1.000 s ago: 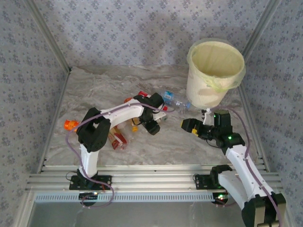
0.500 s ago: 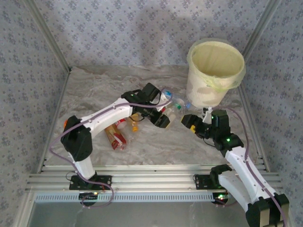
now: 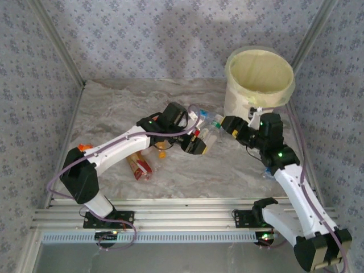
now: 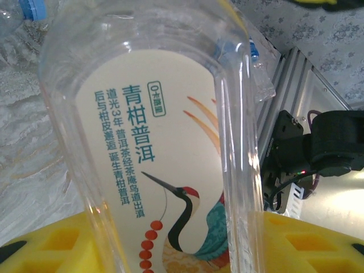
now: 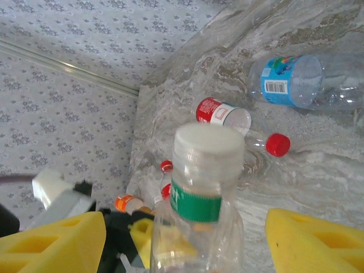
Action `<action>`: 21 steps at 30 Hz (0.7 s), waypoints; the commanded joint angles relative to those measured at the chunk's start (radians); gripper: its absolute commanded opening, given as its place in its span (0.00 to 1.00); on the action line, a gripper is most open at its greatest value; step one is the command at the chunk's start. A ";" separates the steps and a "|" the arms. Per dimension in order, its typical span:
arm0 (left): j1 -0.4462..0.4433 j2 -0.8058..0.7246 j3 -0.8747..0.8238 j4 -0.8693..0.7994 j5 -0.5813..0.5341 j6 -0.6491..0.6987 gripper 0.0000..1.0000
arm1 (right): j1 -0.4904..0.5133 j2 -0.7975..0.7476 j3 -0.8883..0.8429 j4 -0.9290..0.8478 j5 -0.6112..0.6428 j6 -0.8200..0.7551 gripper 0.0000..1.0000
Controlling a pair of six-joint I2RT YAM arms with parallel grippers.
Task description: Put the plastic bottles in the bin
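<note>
Bottles (image 5: 287,81) lie scattered across the table. My left gripper (image 3: 195,146) pinches a clear crane-label bottle (image 4: 153,142). My right gripper (image 5: 183,242) is spread either side of a white-capped bottle (image 5: 207,170), pads off it. Bin (image 3: 230,68) stands just behind, far right.

Close up in the left wrist view, a cream label (image 4: 153,170) on a clear bottle (image 4: 142,34) carries large teal Chinese characters, "青柑普洱". Smaller columns beside them begin "道光3年". In the right wrist view, a blue label (image 5: 278,88) on another bottle (image 5: 327,79) bears a barcode, its digits unreadable.
</note>
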 commanded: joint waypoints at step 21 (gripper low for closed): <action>-0.012 -0.045 -0.016 0.042 0.006 0.024 0.55 | 0.074 0.209 0.109 0.072 -0.047 -0.041 0.53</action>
